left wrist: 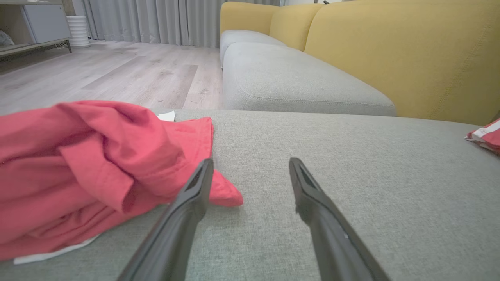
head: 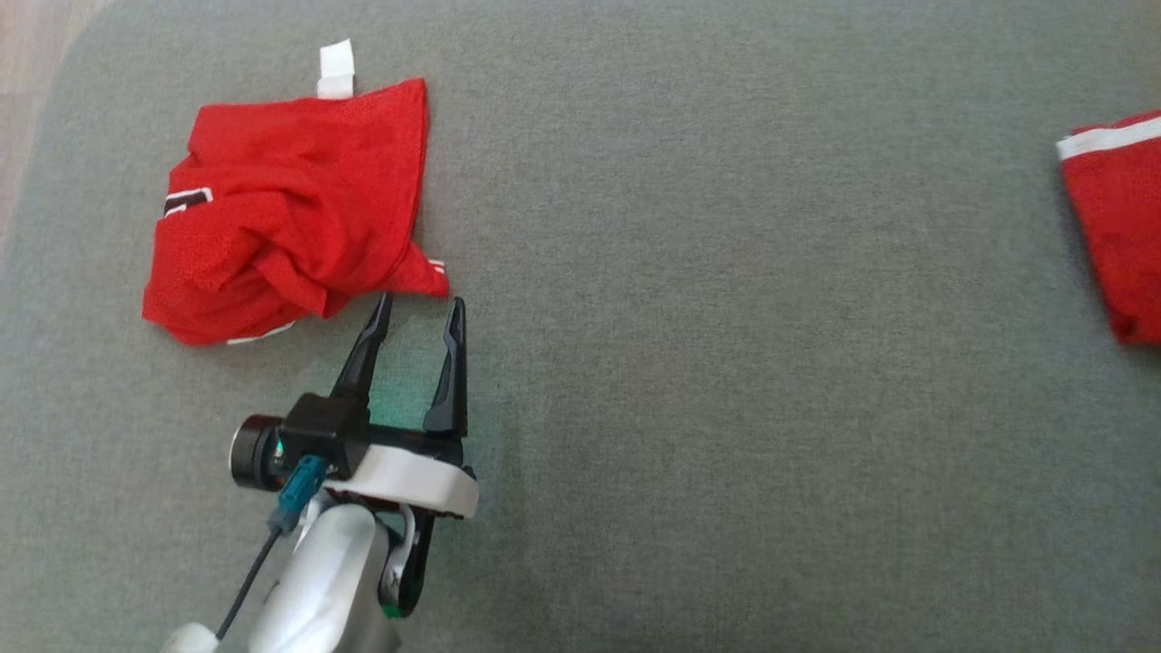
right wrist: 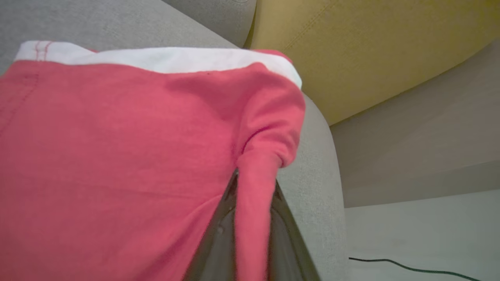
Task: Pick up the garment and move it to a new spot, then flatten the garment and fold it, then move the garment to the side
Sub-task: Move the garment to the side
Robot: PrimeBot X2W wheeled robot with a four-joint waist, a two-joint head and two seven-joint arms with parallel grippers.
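Note:
A red garment with a white band point(head: 1120, 227) lies at the right edge of the grey cushion point(head: 726, 363). In the right wrist view my right gripper point(right wrist: 254, 179) is shut on a pinched fold of this garment point(right wrist: 117, 156), near the cushion's edge. A second red garment point(head: 281, 218), crumpled, with black-and-white trim, lies at the far left. My left gripper point(head: 421, 304) is open just in front of its near corner, with the left finger almost touching the cloth. The left wrist view shows this gripper point(left wrist: 250, 162) open beside the crumpled garment point(left wrist: 78, 168), nothing between the fingers.
A white tag point(head: 336, 68) pokes out behind the crumpled garment. Yellow sofa backrests point(left wrist: 410, 58) and another grey seat cushion point(left wrist: 297, 82) stand beyond the cushion. Wooden floor point(left wrist: 117, 74) lies to the left. A dark cable point(right wrist: 410, 267) runs on the floor below the cushion's edge.

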